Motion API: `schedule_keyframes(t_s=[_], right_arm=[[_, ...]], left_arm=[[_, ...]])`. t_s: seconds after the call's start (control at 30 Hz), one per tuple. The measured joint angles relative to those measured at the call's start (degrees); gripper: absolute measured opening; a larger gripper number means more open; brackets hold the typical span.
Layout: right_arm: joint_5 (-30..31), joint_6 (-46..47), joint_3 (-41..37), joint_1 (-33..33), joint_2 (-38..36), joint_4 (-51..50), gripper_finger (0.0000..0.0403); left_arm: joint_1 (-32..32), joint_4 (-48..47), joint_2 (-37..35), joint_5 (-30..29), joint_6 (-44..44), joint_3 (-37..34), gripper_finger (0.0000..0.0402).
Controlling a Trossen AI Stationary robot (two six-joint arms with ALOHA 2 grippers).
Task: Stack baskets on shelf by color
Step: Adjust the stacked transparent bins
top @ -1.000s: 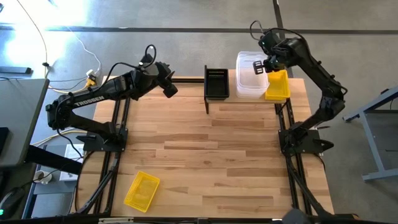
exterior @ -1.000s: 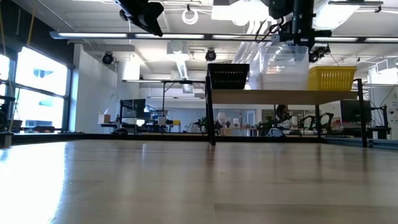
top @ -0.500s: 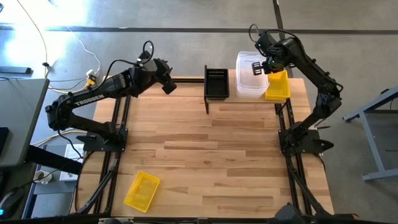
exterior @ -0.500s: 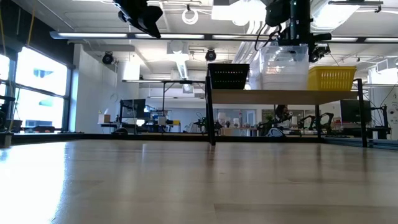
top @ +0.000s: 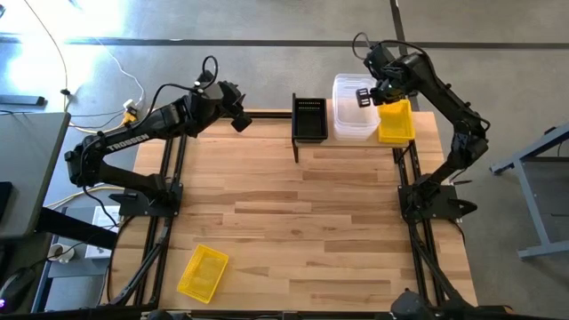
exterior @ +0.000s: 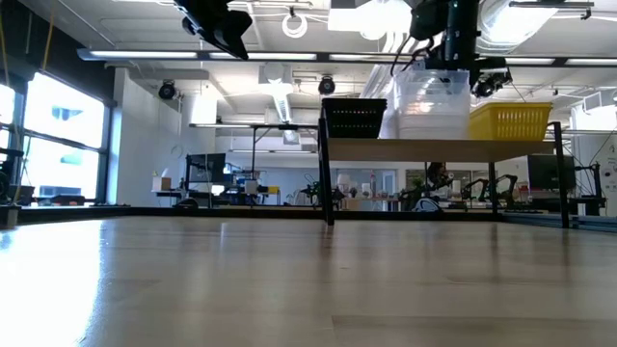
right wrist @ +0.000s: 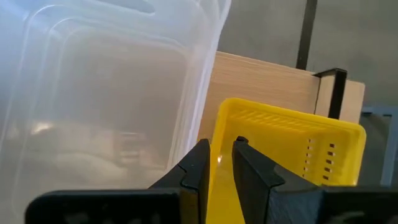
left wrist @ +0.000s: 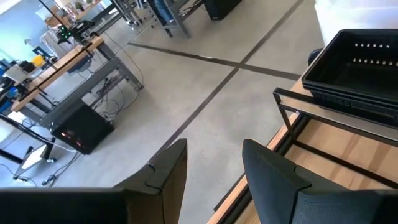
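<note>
Straddling the yellow basket's wall with right fingers (right wrist: 200, 163), nudging the stack of clear tubs along the shelf (exterior: 443, 149) between black basket (top: 309, 117) and yellow basket (top: 396, 122), left fingers (left wrist: 171, 165) apart, idle beyond the table's (top: 293, 222) far edge.

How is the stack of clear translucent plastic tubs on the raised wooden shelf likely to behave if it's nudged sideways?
The stack of clear translucent plastic tubs looks thin-walled and empty, so it is probably light and would slide easily on the smooth light-wood shelf. In the low view it stands taller than the black mesh basket and yellow mesh basket beside it, so a high push might tip it.
</note>
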Motion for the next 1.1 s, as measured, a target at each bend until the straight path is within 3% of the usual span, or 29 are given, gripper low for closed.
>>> schedule_keyframes(t_s=[0.4, 0.63, 0.83, 1.1], right_arm=[[1.55, 0.25, 0.00, 0.11, -0.71, -0.76, 0.0057], [5.70, 3.01, 0.00, 1.81, -4.42, -4.69, 0.0057], [5.63, 2.31, 0.00, 5.74, -7.37, -4.32, 0.0057], [7.11, -0.65, 0.00, 13.70, -10.93, -4.65, 0.0057]], left_arm=[[0.00, -0.01, 0.00, -0.04, 1.40, 0.00, 0.0145], [-0.04, -9.15, 0.00, -0.28, -2.37, 0.00, 0.0145], [-1.63, -22.11, -1.57, 1.60, -14.49, 0.00, 0.0145], [-4.22, -33.94, -7.11, 20.58, -42.60, 0.04, 0.0145]])
